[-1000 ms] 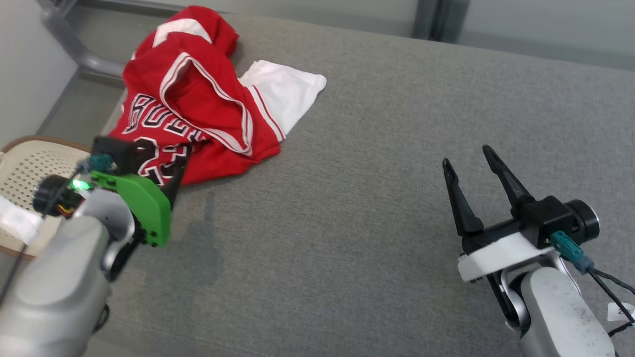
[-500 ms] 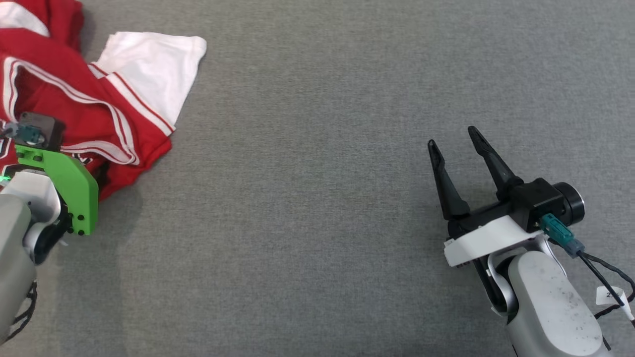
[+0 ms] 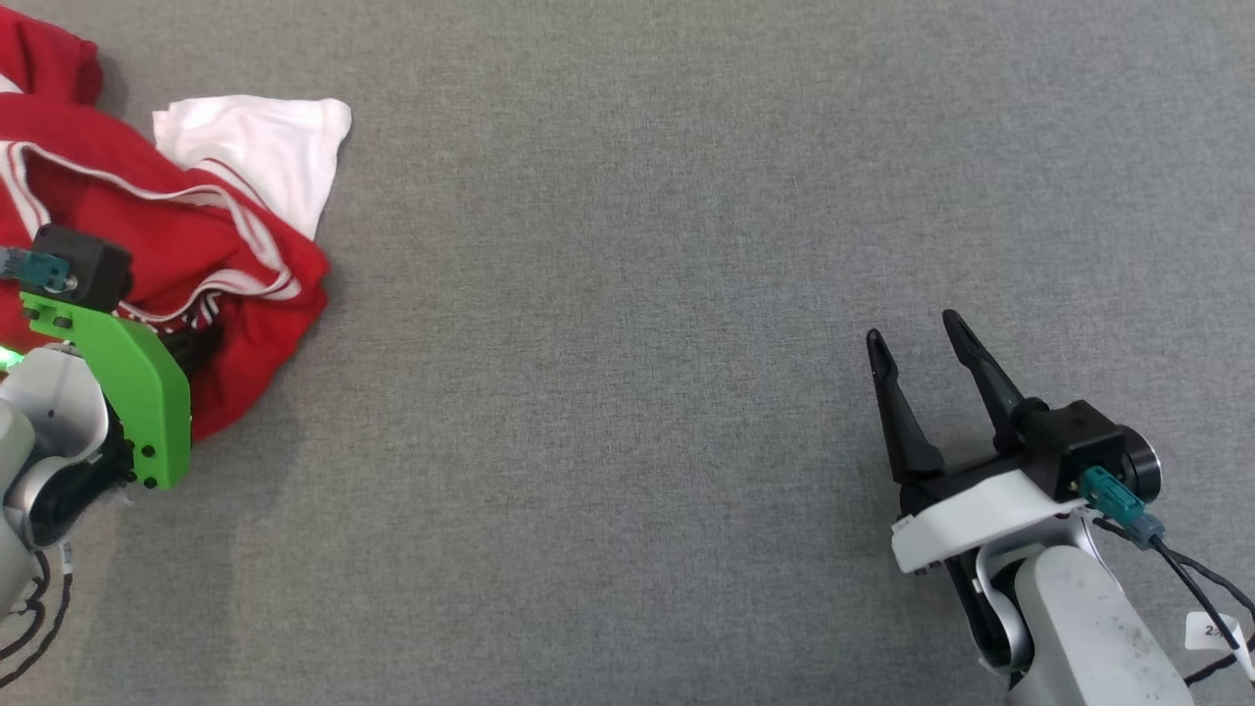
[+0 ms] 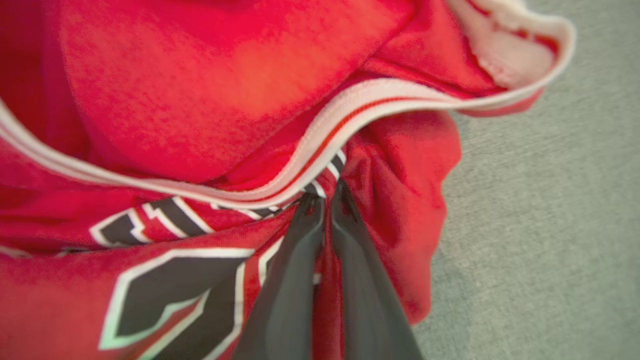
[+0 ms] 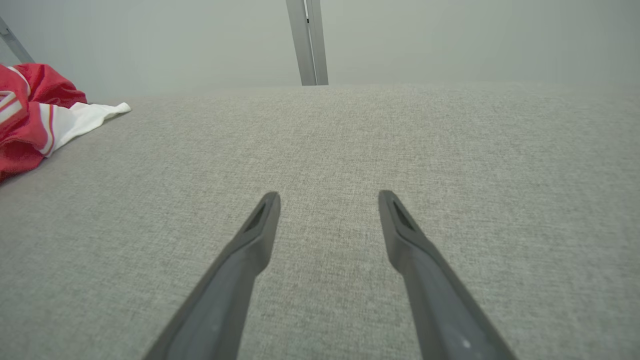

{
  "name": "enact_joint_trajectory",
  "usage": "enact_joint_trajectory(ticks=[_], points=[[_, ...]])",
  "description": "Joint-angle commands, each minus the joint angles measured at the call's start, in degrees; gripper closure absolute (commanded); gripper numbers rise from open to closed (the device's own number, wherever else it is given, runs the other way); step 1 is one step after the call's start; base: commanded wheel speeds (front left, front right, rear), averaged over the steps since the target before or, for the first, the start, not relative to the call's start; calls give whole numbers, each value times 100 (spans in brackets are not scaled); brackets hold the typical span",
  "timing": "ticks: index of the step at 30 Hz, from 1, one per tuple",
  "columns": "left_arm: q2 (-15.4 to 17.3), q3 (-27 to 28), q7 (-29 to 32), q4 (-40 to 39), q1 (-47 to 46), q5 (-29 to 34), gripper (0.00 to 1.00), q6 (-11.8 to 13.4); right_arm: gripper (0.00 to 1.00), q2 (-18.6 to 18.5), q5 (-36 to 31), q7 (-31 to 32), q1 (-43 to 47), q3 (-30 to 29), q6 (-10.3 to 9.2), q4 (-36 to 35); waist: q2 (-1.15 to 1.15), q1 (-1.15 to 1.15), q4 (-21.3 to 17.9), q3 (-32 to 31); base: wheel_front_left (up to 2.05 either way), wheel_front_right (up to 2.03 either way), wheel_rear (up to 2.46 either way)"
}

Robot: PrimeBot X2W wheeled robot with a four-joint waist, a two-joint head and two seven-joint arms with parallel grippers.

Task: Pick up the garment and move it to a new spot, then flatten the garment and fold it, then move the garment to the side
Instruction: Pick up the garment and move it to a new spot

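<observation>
Now: left hand (image 4: 324,197) pinched tight on a fold of the red garment (image 3: 167,216), far left of the grey worktop (image 3: 627,294).
Empty right hand (image 3: 912,328) spread, well apart to the right. Garment bunched, no clear long axis; left arm nearer; worktop stretches rightward for the carry.

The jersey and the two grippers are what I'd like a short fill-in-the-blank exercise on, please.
The jersey is mostly ____ in colour.
The left gripper is ____ on the jersey.
The right gripper is ____, holding nothing.
Missing words: red; shut; open.
</observation>
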Motion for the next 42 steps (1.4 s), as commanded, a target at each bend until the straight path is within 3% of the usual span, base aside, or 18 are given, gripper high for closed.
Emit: enact_joint_trajectory(ticks=[1, 10, 15, 19, 24, 28, 31, 35, 38, 42], points=[[255, 52, -83, -228, 32, -77, 100, -16, 0, 9, 54, -18, 113, -41, 3, 19, 0, 0, 196, -422, 0, 0, 0], [1366, 547, -184, -2122, -49, -522, 100, 97, 0, 120, 155, -18, 608, -233, 3, 42, 0, 0, 302, -1021, 0, 0, 0], [1650, 772, -219, -3275, -107, -667, 100, 272, 0, 161, 197, -18, 691, -292, 3, 21, 0, 0, 175, -1200, 0, 0, 0], [1616, 827, -243, -4115, -119, -720, 100, 413, 0, 184, 217, -17, 710, -343, 3, 3, 0, 0, -52, -1285, 0, 0, 0], [1153, 704, -326, -4860, -35, -765, 100, 519, 0, 209, 221, -17, 693, -347, 3, -40, 0, 0, -534, -1286, 0, 0, 0], [440, 343, -351, -4859, 73, -658, 100, 503, 0, 221, 216, -17, 713, -362, 3, -75, 0, 0, -997, -1240, 0, 0, 0], [-295, 91, -533, -4436, 157, -641, 100, 446, 0, 230, 217, -18, 760, -392, 3, -90, 0, 0, -1383, -1189, 0, 0, 0], [-1181, -214, -829, -3139, 283, -526, 100, 389, 0, 241, 257, -18, 761, -430, 3, -118, 0, 0, -1870, -1066, 0, 0, 0], [-1909, -339, -1316, -1728, 430, -395, 100, 368, 0, 239, 384, -18, 862, -469, 3, -119, 0, 0, -2099, -1026, 0, 0, 0], [-2547, -457, -2075, 192, 589, -87, 100, 331, 0, 246, 483, -17, 899, -367, 3, -111, 0, 0, -2303, -967, 0, 0, 0]])
